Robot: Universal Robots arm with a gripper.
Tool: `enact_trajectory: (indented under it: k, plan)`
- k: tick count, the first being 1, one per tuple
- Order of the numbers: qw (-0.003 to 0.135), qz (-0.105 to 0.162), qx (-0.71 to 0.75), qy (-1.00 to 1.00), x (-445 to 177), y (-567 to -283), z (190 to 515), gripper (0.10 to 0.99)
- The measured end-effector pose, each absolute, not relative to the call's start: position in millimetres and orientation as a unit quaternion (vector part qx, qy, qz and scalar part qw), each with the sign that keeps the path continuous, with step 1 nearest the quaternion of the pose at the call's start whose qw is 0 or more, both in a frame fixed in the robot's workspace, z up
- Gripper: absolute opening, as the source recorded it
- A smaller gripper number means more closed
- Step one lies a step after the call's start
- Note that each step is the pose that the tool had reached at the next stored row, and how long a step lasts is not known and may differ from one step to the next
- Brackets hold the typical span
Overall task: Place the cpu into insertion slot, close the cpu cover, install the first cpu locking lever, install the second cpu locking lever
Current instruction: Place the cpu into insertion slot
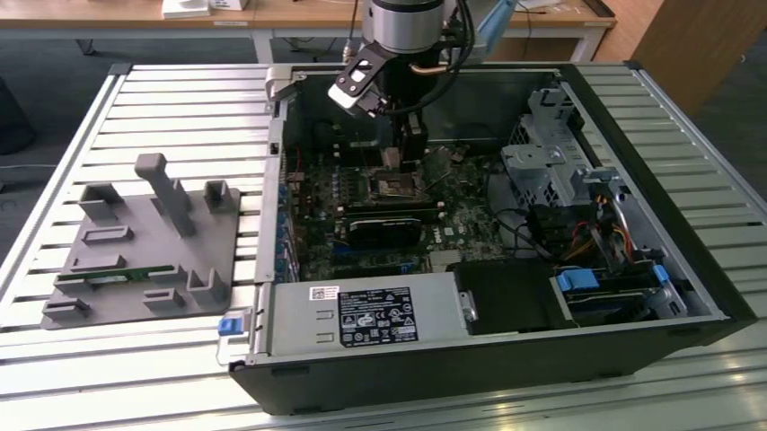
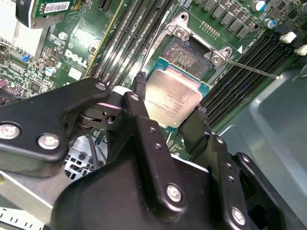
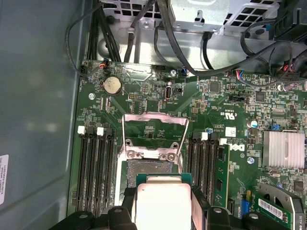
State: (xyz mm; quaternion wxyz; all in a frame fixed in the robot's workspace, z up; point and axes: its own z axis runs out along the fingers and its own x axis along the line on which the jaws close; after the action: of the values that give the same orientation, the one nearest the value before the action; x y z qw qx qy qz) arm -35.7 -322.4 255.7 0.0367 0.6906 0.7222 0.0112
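Two fingers (image 2: 144, 120) of my gripper (image 2: 171, 96) clamp the cpu (image 2: 178, 103) by opposite edges, likely to spare its underside, above the bare insertion slot (image 2: 189, 55); the cpu cover (image 3: 154, 116) stands swung open, leaving room for seating.

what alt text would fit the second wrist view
A black two-fingered claw grips a flat square silver-grey-topped cpu by two opposite edges, holding it right by the open square black insertion slot, not seated. A green motherboard with long black memory slots surrounds them.
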Motion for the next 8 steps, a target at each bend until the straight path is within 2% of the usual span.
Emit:
enact_trajectory:
  k: [8]
  plan:
    - [0.037,0.011,0.691,0.722,-36,-322,243,0.541]
